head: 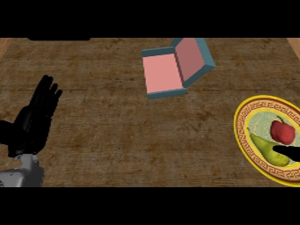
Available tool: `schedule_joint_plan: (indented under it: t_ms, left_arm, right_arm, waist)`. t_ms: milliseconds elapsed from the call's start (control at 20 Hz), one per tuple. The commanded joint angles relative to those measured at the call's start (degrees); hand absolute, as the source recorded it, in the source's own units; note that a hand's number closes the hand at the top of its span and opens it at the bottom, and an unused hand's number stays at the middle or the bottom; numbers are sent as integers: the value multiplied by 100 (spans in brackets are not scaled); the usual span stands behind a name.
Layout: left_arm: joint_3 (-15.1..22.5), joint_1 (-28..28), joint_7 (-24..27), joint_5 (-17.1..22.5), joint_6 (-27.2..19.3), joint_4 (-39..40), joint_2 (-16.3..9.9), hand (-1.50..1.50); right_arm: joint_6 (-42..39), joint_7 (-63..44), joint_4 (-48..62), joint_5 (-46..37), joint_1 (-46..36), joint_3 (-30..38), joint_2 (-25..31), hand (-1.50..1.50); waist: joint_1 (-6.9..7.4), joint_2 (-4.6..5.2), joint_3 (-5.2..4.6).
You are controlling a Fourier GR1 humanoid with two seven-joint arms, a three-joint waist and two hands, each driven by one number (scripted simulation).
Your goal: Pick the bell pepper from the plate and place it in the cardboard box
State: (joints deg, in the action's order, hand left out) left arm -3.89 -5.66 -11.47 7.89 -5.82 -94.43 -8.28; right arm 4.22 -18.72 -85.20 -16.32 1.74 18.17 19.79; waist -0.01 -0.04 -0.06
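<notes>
- Bell pepper, a glossy red rounded one (282, 131), lies on the round plate with a yellow rim and a brown key-pattern band (243, 115), on the side of the plate's pale centre that is farther from the robot.
- That plate sits on the brown woven-textured worktop (126, 132) near its right edge, towards the near side; the view's right border cuts part of it off.
- A yellow-green pear (267, 148) lies on the same plate just beside the red pepper, on its near-left side; whether the two touch cannot be told.
- The right hand (298, 154) shows only as black straight fingers coming in from the right border, over the near part of the plate; their tips lie over the pear's near end and just below the pepper. The fingers are not curled round anything and the hand holds nothing.
- The box (171, 70), teal outside and pink inside, stands open on the worktop towards the far edge, a little right of the middle, with one flap tilted up on its right side. It is well apart from the plate.
- The left hand (35, 116) rests near the worktop's left edge, fingers straight and pointing towards the far edge, holding nothing, on its grey forearm (16, 176).
</notes>
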Motion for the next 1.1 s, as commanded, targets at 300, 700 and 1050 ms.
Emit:
schedule_joint_plan:
  t_ms: [300,700,1050]
  left_arm:
    - [-161,-69,-263,51,141,-88,29,0]
    - [-39,-41,-260,-165,-49,-228,250,0]
    - [-116,317,-132,-110,228,-378,184,0]
  right_arm:
    - [-74,91,325,-230,-225,-5,-166,-150]
    - [150,259,626,-528,-294,-149,-372,-150]
    - [233,810,1086,-612,-372,-76,-291,150]
  waist:
    - [1,3,6]
    - [0,2,6]
    - [8,2,6]
